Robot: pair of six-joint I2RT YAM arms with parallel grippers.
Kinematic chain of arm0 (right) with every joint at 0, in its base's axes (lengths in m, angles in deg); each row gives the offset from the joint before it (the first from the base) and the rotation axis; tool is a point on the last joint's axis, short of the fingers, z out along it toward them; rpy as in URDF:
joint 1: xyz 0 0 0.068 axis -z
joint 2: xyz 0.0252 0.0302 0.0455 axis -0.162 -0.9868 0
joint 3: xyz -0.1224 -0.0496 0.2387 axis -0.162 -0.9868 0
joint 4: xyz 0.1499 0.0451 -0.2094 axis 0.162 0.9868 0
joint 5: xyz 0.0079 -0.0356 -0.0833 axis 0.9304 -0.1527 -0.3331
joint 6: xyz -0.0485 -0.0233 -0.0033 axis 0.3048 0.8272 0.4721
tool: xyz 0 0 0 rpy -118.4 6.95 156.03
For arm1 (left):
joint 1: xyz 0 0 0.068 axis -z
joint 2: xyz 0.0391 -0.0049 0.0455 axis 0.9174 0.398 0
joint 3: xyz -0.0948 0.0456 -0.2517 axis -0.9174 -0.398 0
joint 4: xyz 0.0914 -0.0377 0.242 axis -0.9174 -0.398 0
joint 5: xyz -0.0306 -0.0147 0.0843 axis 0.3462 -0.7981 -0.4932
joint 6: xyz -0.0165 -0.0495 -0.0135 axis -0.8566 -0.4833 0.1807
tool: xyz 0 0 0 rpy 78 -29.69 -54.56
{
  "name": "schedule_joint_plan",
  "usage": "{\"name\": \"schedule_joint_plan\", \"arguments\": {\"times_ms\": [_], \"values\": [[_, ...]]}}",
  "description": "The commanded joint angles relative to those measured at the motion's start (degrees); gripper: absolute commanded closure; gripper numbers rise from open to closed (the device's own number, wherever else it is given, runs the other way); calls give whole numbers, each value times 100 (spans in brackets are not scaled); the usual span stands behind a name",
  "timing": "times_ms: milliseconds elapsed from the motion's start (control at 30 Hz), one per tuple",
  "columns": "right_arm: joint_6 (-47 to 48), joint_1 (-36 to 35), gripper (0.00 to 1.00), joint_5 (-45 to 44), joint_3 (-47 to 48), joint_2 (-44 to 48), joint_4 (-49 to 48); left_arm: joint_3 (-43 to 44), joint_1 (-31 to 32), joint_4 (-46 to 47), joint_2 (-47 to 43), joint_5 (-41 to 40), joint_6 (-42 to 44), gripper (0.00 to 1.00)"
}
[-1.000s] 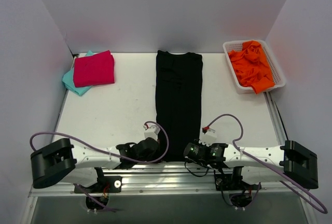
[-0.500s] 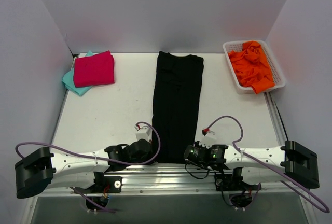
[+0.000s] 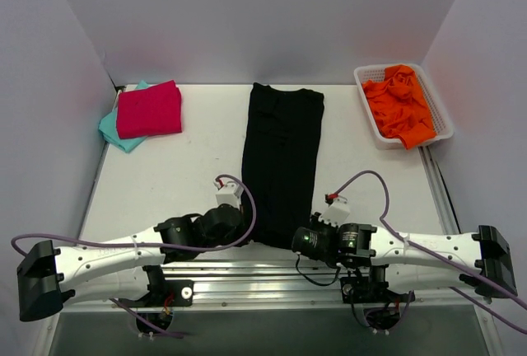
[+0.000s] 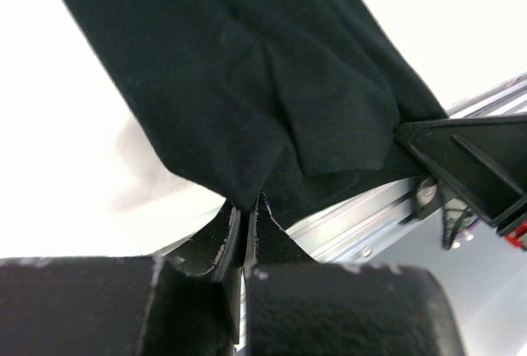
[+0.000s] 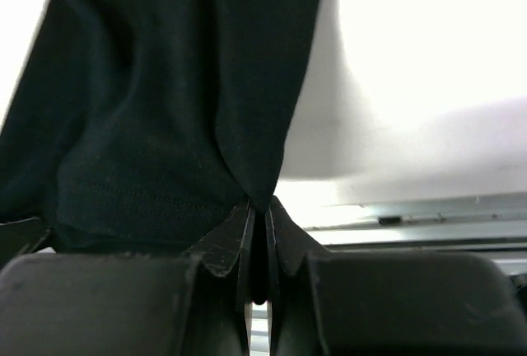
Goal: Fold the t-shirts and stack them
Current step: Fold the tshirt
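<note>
A long black t-shirt (image 3: 280, 158) lies folded into a narrow strip down the middle of the table, collar at the far end. My left gripper (image 3: 244, 231) is shut on its near left corner, the cloth (image 4: 247, 117) pinched between the jaws (image 4: 244, 208). My right gripper (image 3: 298, 243) is shut on the near right corner, black fabric (image 5: 181, 109) rising from its tips (image 5: 261, 206). The near hem hangs lifted between both grippers. At the far left a folded magenta-pink t-shirt (image 3: 149, 109) rests on a folded teal one (image 3: 111, 129).
A white basket (image 3: 367, 119) at the far right holds crumpled orange cloth (image 3: 400, 105). The aluminium rail (image 3: 272, 276) runs along the table's near edge under both wrists. Purple cables loop off both arms. White walls close in the sides and back.
Both grippers have lifted and moved away from the rail with the shirt's near hem. The near end of the black strip has shifted slightly left and shortened.
</note>
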Motion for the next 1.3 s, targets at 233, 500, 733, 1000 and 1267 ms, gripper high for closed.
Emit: {"name": "schedule_joint_plan", "arguments": {"times_ms": [233, 500, 733, 1000, 1267], "values": [[1446, 1040, 100, -1605, 1486, -608, 503, 1848, -1218, -476, 530, 79, 1227, 98], [2651, 2702, 100, -1219, 2400, -2023, -851, 2577, -2557, 568, 1522, 1274, 1894, 98], [2748, 3045, 100, -1561, 3868, -3658, -474, 3490, -3295, 1132, 3111, 2215, 2062, 98], [3222, 3835, 100, -1105, 4054, -4283, -1063, 4485, -3893, 1290, 4387, 2884, 2176, 98], [3653, 4819, 96, -376, 4817, -5521, -1502, 5706, -4342, 1230, 5978, 3869, 2141, 82]]}}
